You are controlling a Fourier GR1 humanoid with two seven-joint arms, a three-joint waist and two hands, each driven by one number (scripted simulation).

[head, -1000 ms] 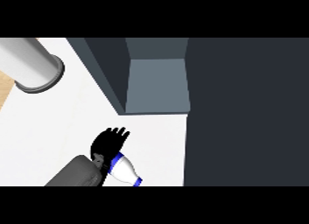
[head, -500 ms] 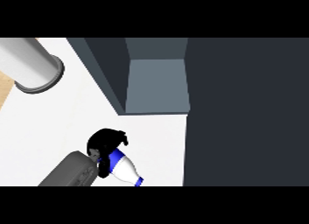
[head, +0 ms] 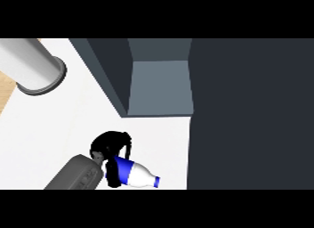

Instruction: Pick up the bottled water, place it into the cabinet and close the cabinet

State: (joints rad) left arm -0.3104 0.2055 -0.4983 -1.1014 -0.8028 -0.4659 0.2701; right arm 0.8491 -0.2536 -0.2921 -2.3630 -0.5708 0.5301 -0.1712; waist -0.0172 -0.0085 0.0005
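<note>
Robot hand: our black left robot hand (head: pixel 110 143), lower centre, fingers curled round the bottle;
Bottle: white plastic water bottle with blue label (head: pixel 134 174), tilted, on the white surface (head: pixel 74 120)

Legible text: none observed.
The bottled water (head: pixel 134 174) carries a blue band around its white body, but no letters, numerals or brand mark can be read on it. The grey cabinet (head: pixel 160 87) faces and the white counter (head: pixel 74 120) carry no readable lettering, numbers or signs.
</note>
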